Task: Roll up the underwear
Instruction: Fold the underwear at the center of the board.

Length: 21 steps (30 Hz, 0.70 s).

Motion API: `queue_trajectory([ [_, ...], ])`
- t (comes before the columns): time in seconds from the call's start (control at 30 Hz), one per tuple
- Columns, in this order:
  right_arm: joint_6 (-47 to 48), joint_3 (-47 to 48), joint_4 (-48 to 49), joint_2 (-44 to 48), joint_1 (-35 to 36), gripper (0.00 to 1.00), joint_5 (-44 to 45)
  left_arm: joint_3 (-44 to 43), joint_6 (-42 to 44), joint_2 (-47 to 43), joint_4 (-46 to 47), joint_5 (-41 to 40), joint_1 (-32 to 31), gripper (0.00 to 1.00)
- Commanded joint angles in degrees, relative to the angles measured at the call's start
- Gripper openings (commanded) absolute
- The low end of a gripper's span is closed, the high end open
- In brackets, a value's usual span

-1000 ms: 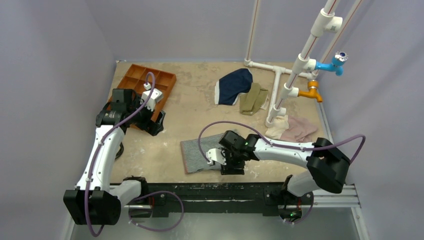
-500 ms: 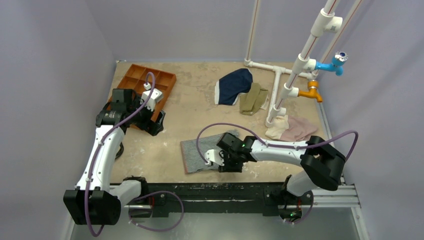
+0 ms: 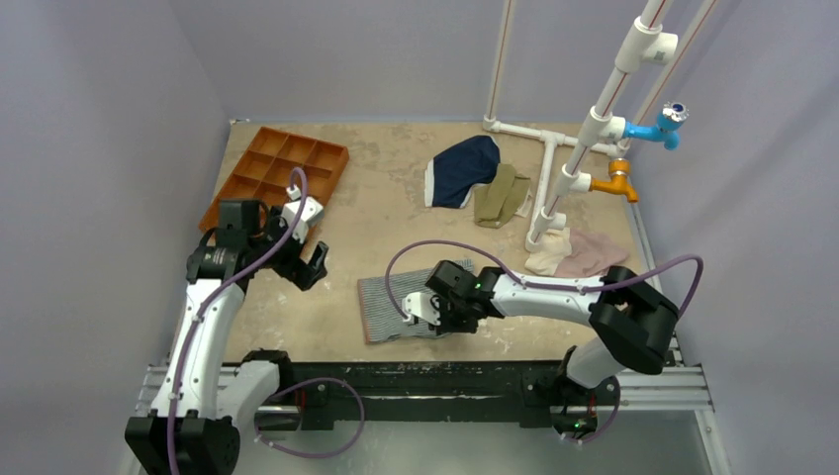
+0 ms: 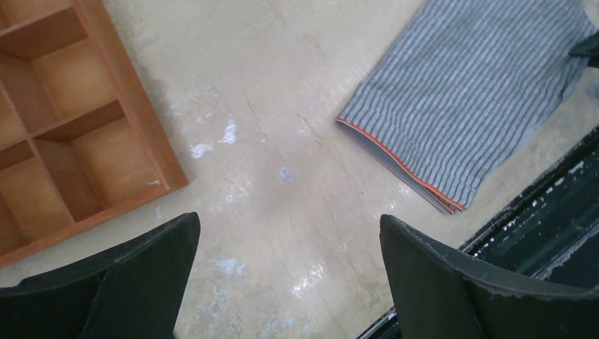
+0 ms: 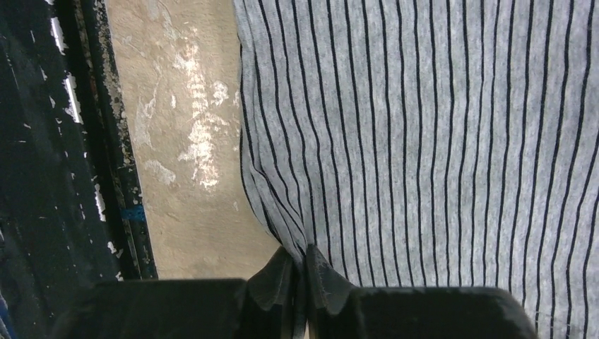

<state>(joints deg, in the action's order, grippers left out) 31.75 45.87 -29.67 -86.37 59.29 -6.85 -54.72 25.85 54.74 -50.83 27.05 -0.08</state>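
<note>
My right tool (image 5: 304, 263) is pinched narrow on the underwear (image 5: 438, 127). In the wrist view the two fingertips meet at the bottom centre of the frame, with a small gather of striped cloth bunched between them. The underwear (image 3: 396, 309) lies flat on the tabletop (image 3: 396, 208), low and centre in the overhead view, close to the black rail (image 5: 42, 141) along the bottom edge. My left tool (image 4: 286, 222) stands wide and holds nothing. It hovers over bare tabletop between the wooden tray (image 4: 134, 120) and the orange-trimmed end of the cloth, well apart from it.

My main worry is the bite. I seem to hold only a thin fold at one edge, and I cannot tell whether it takes every layer or just the top one. If it is just the top one, the first turn would peel that layer away and the roll would start loose and open up.

The second risk is skew. I grip at one point while the rest of that edge lies free, so turning it over could drag that side ahead and wind the cloth into a cone. The whole piece could also slide across the smooth tabletop instead of curling.

The third is the rail. The grip sits close to it, so a pull toward the bottom of the frame could drag cloth over that edge.

My left tool is too far off to pin the other end should any of this begin.
</note>
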Motion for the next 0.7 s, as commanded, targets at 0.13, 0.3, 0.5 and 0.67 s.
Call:
queue_trajectory([
  [0.13, 0.97, 6.3, -4.5, -4.39, -3.5, 0.0, -6.92, 11.06, 12.43, -11.25, -1.01, 7.51, -3.14, 0.97],
  [0.3, 3.99, 11.62, -9.76, -6.98, -9.13, 0.0, -14.18, 15.4, 15.0, -13.3, 0.77, 3.38, -13.17, 0.95],
  [0.5, 5.59, 14.76, -11.9, -10.36, -12.52, 0.0, -17.93, 16.09, 14.01, -8.54, 5.44, -0.53, -25.62, 0.89],
  [0.67, 5.64, 17.58, -12.72, -13.22, -15.8, 0.0, -20.45, 16.2, 13.35, -4.28, 8.91, -5.73, -36.88, 0.85],
])
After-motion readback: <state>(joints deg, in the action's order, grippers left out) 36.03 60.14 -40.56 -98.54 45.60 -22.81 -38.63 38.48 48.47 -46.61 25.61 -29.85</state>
